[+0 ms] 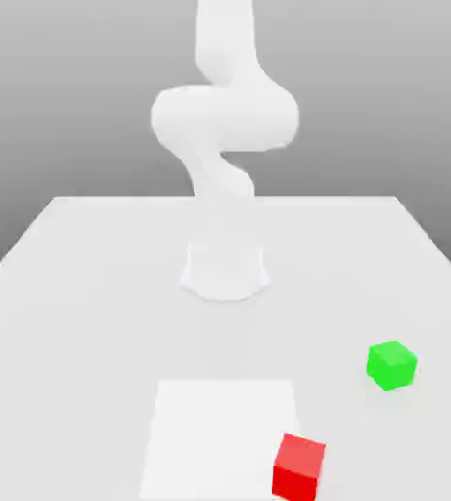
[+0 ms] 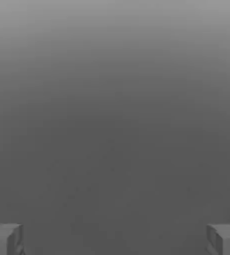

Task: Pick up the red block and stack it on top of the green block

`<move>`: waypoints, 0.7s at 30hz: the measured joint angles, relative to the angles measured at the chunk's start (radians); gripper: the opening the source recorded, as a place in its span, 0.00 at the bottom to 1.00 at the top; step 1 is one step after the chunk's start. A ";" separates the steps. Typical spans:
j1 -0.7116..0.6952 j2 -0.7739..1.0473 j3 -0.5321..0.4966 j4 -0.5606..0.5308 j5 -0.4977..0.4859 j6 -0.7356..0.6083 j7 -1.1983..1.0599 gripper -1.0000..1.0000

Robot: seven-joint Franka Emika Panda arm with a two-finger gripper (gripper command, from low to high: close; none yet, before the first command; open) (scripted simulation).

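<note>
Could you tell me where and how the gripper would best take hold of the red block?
Probably from straight above, closing on two opposite vertical faces of the red block. It is a plain cube sitting flat on the table, well apart from the green block, so its sides are free.

The arm [image 1: 224, 117] runs out of the exterior view at the top edge, so its upper links are cut off. Near the front of the table [image 1: 72, 294], the red block [image 1: 298, 468] meets the bottom edge and its lowest part is cut. In the hand view, the two fingertips [image 2: 5, 239] are clipped by the bottom corners, with grey blur between them.
</note>
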 joint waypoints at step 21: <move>0.265 0.765 -0.112 -0.100 0.128 0.266 -0.855 0.50</move>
